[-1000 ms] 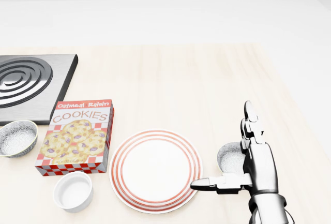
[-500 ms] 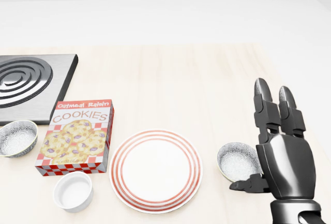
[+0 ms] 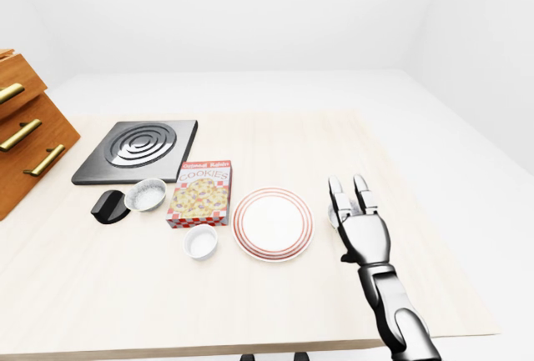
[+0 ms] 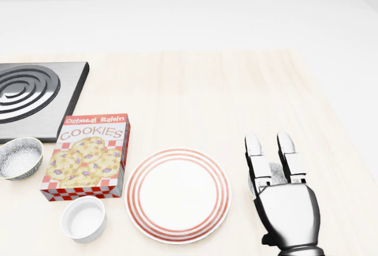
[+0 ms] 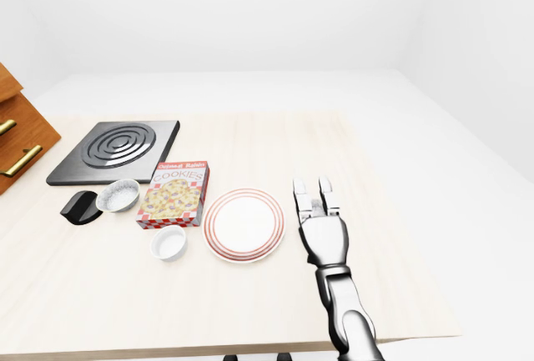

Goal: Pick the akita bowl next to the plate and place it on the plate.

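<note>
The akita bowl point(image 4: 273, 172) is a small grey speckled bowl just right of the red-ringed white plate point(image 4: 177, 194) in the head view. My right hand point(image 4: 270, 151) lies palm-down right over it, fingers stretched out and open, so only a speckled sliver shows between two fingers point(image 4: 254, 152). The thumb is hidden, and I cannot tell whether the hand touches the bowl. The plate holds nothing. My left hand appears in no view.
Left of the plate lies a cookies box point(image 4: 88, 155), with a white ramekin point(image 4: 84, 217) below it and a second speckled bowl point(image 4: 19, 156) further left. A stove burner point(image 4: 29, 93), a black object point(image 3: 107, 207) and wooden drawers point(image 3: 25, 136) stand at the left.
My right hand has shifted left from beside the bowl to directly above it and now covers most of it. Bowl and plate have not moved.
</note>
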Robot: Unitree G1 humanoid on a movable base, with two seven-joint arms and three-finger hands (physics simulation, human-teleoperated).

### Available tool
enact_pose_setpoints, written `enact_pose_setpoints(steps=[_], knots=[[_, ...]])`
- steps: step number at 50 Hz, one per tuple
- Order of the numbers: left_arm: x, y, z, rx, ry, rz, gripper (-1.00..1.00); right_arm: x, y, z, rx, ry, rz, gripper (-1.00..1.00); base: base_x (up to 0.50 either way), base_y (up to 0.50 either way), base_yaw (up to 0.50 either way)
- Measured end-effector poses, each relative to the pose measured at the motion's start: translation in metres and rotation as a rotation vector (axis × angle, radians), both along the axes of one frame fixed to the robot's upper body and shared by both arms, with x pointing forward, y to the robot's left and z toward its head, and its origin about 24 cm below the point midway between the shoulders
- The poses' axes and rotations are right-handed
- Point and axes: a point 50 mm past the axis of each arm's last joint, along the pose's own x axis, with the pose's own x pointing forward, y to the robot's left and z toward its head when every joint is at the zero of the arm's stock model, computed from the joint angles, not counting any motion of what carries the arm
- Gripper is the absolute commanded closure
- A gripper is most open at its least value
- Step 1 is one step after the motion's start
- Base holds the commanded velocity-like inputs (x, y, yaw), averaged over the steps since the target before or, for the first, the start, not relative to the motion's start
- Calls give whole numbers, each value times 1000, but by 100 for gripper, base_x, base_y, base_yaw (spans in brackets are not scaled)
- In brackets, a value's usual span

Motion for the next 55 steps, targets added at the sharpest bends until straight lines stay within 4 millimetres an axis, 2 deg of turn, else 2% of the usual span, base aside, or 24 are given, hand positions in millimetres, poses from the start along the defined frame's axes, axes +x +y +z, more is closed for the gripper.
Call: enact_pose_setpoints(steps=[10,32,55], knots=[[0,0,-1,-4,1,-1,-100,1,9,-16,-52,8,42,-100,0,0,0],[0,0,-2,-6,2,-6,-100,5,3,-8,-210,-62,24,-100,0,0,0],[0,0,1,2,0,-8,-100,9,-8,-19,-241,-28,-41,-100,0,0,0]])
